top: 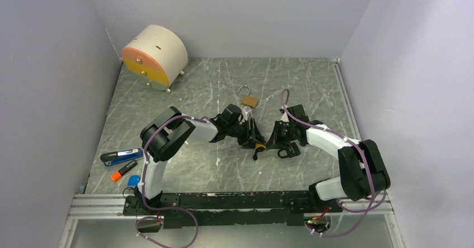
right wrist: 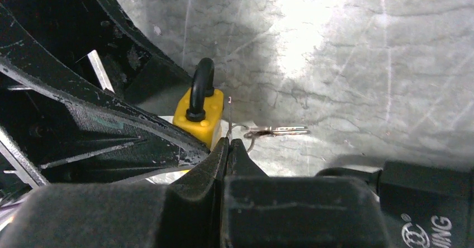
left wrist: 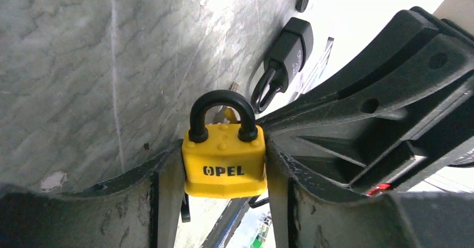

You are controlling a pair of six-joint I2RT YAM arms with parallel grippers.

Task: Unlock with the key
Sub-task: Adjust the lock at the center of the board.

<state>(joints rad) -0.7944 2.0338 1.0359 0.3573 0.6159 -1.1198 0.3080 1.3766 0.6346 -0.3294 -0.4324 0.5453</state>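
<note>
Between the left gripper's [left wrist: 222,147] fingers sits the yellow OPEL padlock [left wrist: 223,170]. It is clamped by its two flanks, and the jaws are partly closed to the width of its body. Its black shackle [left wrist: 222,105] is seated and points away from that wrist.

Just beside the lock's far flank, the right gripper [right wrist: 228,143] is pinched fully together on a thin metal strip that I take to be the key [right wrist: 229,114], seen edge-on. A key ring [right wrist: 246,132] and spare keys [right wrist: 285,129] trail off beyond its fingertips.

By my reading, the step in hand is bringing the key to the lock. No view shows the keyway, and I cannot tell whether the blade has entered it. The next move calls for lining the blade up with the base of the body, pushing it home and turning it while the left grip holds firm.

Further out, a black lock [left wrist: 290,47] lies past the right fingers, and a brass padlock [top: 250,100] lies beyond both grippers on the table [top: 212,170].
</note>
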